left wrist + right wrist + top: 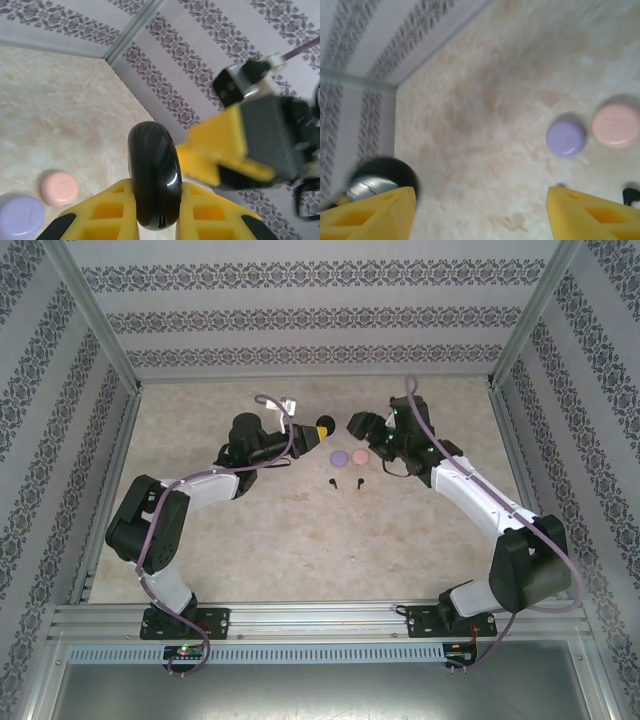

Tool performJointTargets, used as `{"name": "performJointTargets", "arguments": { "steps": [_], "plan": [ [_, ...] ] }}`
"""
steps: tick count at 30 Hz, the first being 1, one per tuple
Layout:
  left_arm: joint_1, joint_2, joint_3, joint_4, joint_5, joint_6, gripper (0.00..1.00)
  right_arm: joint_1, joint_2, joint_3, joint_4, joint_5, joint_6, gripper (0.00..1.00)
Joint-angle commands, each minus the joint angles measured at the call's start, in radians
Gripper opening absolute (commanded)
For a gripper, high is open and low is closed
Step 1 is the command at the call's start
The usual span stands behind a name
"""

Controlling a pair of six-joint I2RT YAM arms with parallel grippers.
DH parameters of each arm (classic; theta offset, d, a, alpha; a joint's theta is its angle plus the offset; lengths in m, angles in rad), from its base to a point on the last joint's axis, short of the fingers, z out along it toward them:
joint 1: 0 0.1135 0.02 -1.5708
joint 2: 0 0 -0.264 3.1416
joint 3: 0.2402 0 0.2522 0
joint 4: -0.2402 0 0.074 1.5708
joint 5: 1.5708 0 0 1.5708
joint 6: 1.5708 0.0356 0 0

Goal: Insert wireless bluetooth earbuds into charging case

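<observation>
The round black charging case stands on edge, clamped between the yellow fingers of my left gripper, its charging port facing the camera. From above, that left gripper hovers over the far middle of the table. My right gripper faces it a short way to the right, open with nothing between its fingers. One of its yellow fingers hangs just right of the case. Two black earbuds lie on the table nearer the arms.
A lilac round case and a pale pink round case lie shut side by side just below the grippers, also seen from the right wrist as lilac case and pink case. Patterned walls enclose the beige table.
</observation>
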Motion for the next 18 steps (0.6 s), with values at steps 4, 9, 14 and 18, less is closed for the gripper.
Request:
{"name": "performJointTargets", "arguments": {
  "steps": [4,9,14,18],
  "plan": [
    [0.026,-0.043,0.071,-0.187,0.165,0.116,0.00,-0.001,-0.082,-0.077,0.146,-0.203,-0.301,0.68],
    [0.025,-0.047,0.116,-0.251,0.238,0.136,0.00,-0.006,-0.081,-0.096,0.193,-0.288,-0.332,0.66],
    [0.024,-0.053,0.131,-0.267,0.259,0.138,0.00,-0.006,-0.057,-0.076,0.218,-0.318,-0.323,0.65],
    [0.024,-0.055,0.136,-0.265,0.270,0.134,0.00,-0.006,-0.023,-0.052,0.225,-0.317,-0.318,0.64]
  ]
}}
